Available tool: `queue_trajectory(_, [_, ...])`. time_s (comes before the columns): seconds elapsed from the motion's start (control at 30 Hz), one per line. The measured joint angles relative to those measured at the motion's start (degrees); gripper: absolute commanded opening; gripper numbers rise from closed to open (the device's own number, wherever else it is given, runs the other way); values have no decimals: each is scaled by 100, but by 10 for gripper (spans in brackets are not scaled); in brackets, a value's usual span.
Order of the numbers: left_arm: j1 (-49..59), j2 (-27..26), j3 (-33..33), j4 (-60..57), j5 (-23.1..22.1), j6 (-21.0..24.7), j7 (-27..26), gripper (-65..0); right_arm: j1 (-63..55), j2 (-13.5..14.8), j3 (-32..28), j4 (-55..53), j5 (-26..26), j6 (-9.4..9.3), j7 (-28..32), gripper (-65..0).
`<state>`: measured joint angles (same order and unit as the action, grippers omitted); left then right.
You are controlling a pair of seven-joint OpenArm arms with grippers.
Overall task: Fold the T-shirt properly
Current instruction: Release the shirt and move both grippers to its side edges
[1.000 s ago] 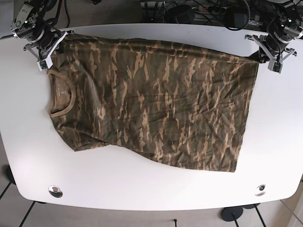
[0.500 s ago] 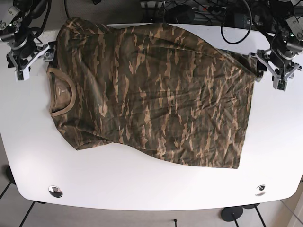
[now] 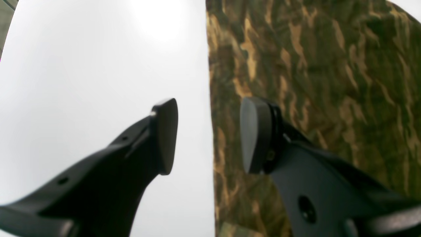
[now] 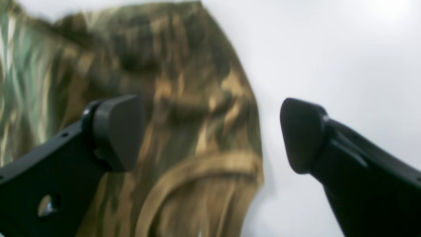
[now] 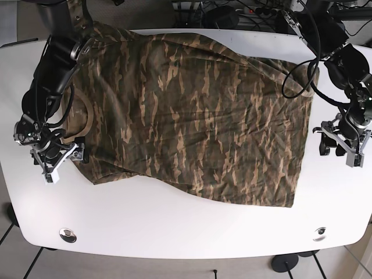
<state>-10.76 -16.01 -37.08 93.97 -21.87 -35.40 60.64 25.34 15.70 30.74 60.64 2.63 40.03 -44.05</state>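
A camouflage T-shirt [image 5: 197,110] lies spread on the white table [image 5: 174,226], its tan collar [image 5: 87,116] at the left. My right gripper [image 5: 55,160] is open and empty at the shirt's near-left corner, just past the collar. In the right wrist view it [image 4: 210,135] hangs over the shirt [image 4: 181,82] near its edge. My left gripper [image 5: 343,142] is open and empty over bare table to the right of the shirt's hem. In the left wrist view it [image 3: 209,135] straddles the line of the hem edge [image 3: 212,98] from above.
Cables and equipment [image 5: 244,14] lie behind the table's far edge. Two round metal discs sit near the front corners [image 5: 68,235] [image 5: 319,233]. The shirt's far-left part reaches the table's far edge [image 5: 87,26].
Both grippers have let go of the shirt's far corners and moved toward the near side, along the shirt's left and right edges. The shirt's far edge now lies slack.
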Motion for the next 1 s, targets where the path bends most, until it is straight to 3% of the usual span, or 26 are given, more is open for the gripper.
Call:
queue_trajectory(0.13, [-155,-72,15,-302,-9,0,0,-371,415,468,-31,-1794,-96,-35,1377,-36])
queue_trajectory(0.2, [-149,-157,17,-433,-7,-2,-2,-371,428,529,-31,-2326,-98,-59,1982,-36])
queue_trajectory(0.4, [-149,-168,7,-555,-2,0,-2,-371,398,437,-31,-2684,-87,-48,2446,-38])
queue_trajectory(0.5, [-181,-162,111,-570,610,0,-328,-371,334,221,-22,-2625,35,-55,2603,-60])
queue_trajectory(0.53, [-258,-164,229,-621,872,0,-448,-369,345,184,-37,-2625,33,-55,2583,-101])
queue_trajectory(0.57, [-452,-166,402,-855,1182,0,-730,-369,337,111,-35,-2625,35,-42,2599,-182])
queue_trajectory(0.67, [-994,-105,479,-1744,1652,-17,-763,-369,328,28,-33,-2625,33,-37,2562,-404])
queue_trajectory(0.77, [-1464,-157,474,-2612,1853,0,-1023,-364,302,4,-33,-2634,33,-37,2492,-590])
queue_trajectory(0.8, [-1657,-170,474,-3038,1845,28,-1320,-314,304,-2,-35,-2636,31,-35,2463,-631])
queue_trajectory(0.9, [-1947,-131,490,-3926,1845,599,-1709,-189,304,2,-37,-2638,31,-33,2452,-625])
queue_trajectory(1.0, [-2138,-184,645,-4562,1845,1034,-2022,-165,304,0,-37,-2647,31,-35,2452,-625])
